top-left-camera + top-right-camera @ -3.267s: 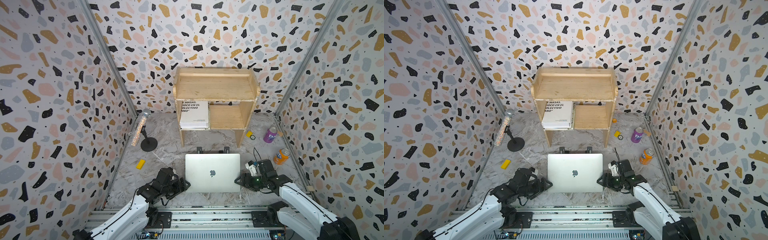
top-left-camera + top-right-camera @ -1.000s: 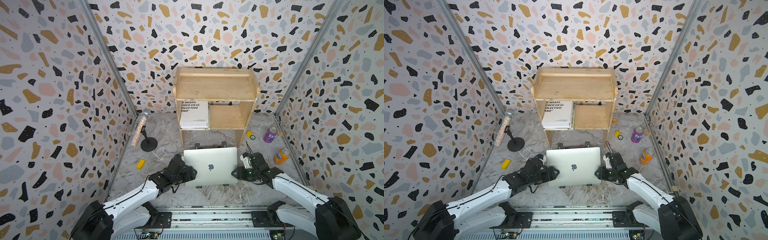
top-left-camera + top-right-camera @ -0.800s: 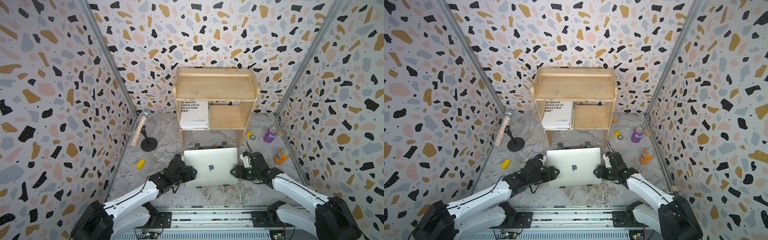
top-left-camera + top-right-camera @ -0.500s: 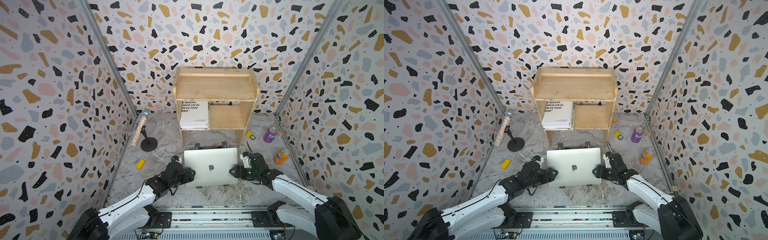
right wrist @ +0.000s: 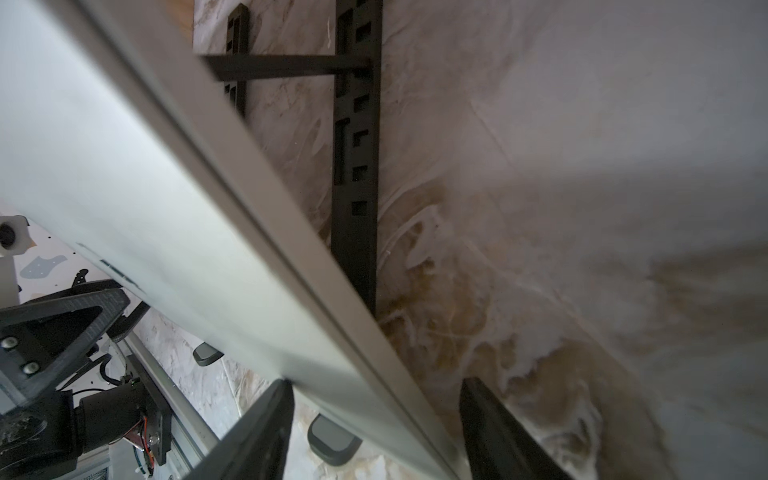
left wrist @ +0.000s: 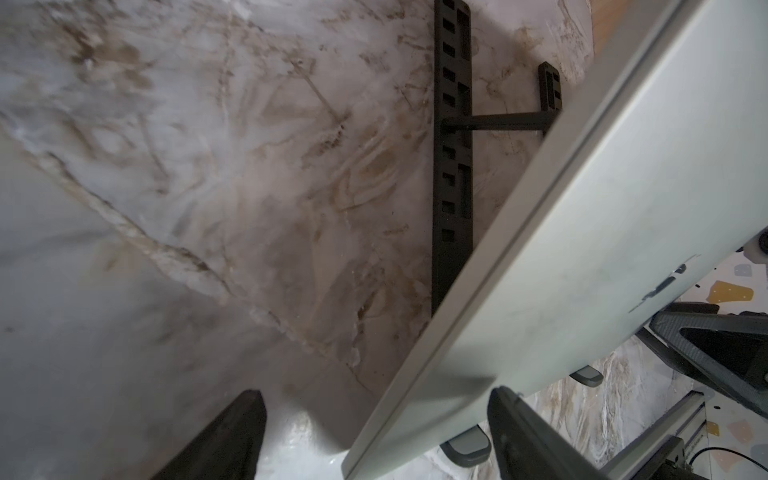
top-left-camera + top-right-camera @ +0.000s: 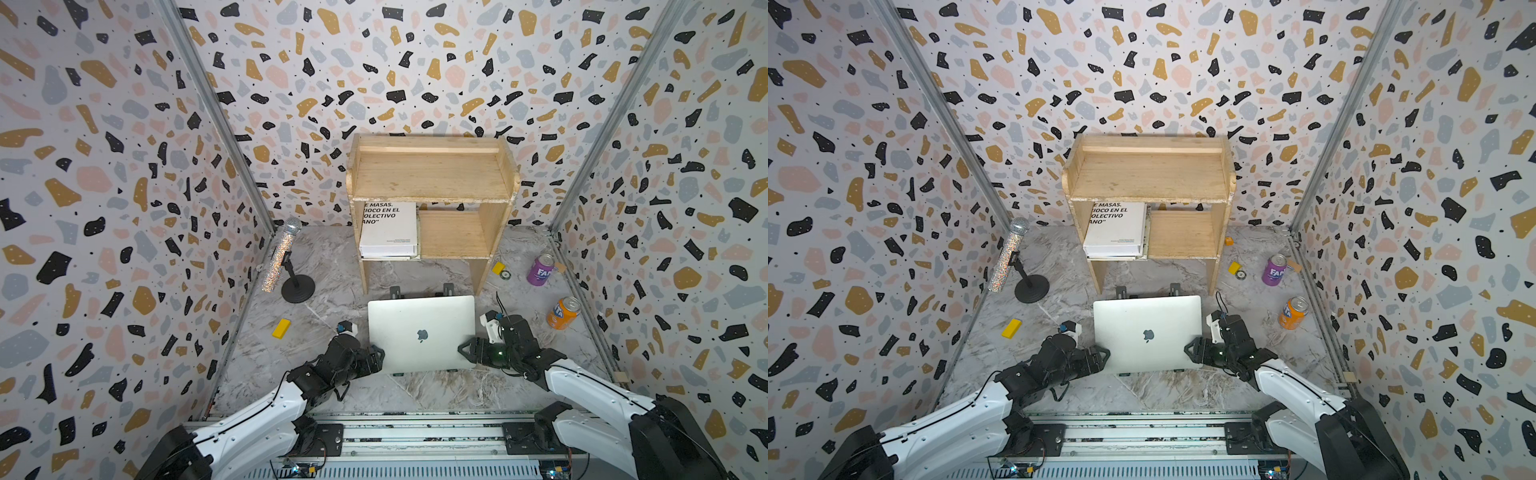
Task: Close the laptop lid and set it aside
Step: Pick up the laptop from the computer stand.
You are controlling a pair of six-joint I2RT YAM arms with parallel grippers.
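The silver laptop has its laptop lid shut, apple logo up. It rests tilted on a black stand in front of the wooden shelf. My left gripper is at its left edge near the front corner, open. In the left wrist view the laptop edge passes between the spread fingers of that gripper. My right gripper is open at the right edge. In the right wrist view the laptop edge runs through this gripper, with a gap on one side.
A wooden shelf holding a white book stands right behind the laptop. A glitter microphone on a round base is at the left, with a yellow block near it. A purple can and an orange can stand at the right.
Since about three seconds ago the laptop has shifted back toward the shelf. Over the last second both grippers' jaws have spread, and the left gripper has slid toward the laptop's front corner.
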